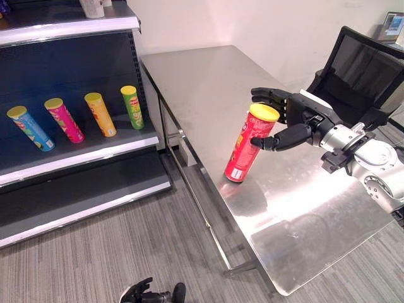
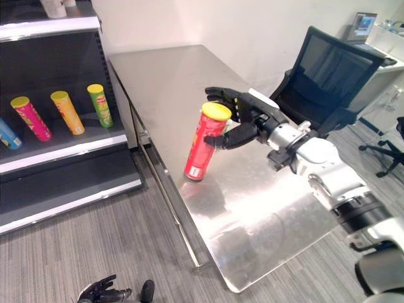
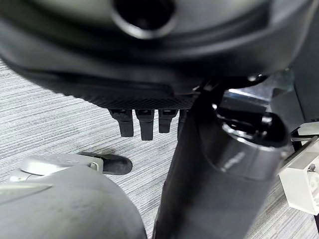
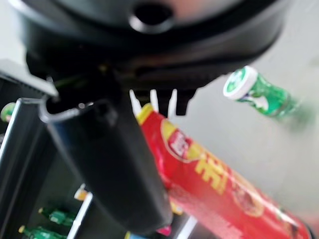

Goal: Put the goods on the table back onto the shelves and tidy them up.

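Here we log the right hand [image 1: 297,120] open around the red crisp tube [image 1: 248,146] near its yellow lid, tilted, base on the worktop [image 1: 303,208]; we judge it light, stiff, slippery, better gripped mid-body; left hand [image 1: 140,292] hangs relaxed.

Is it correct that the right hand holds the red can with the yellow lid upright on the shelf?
Not quite. The right hand is around the red can but does not hold it yet, and the can stands on the steel table, not on the shelf, as the left eye view shows.
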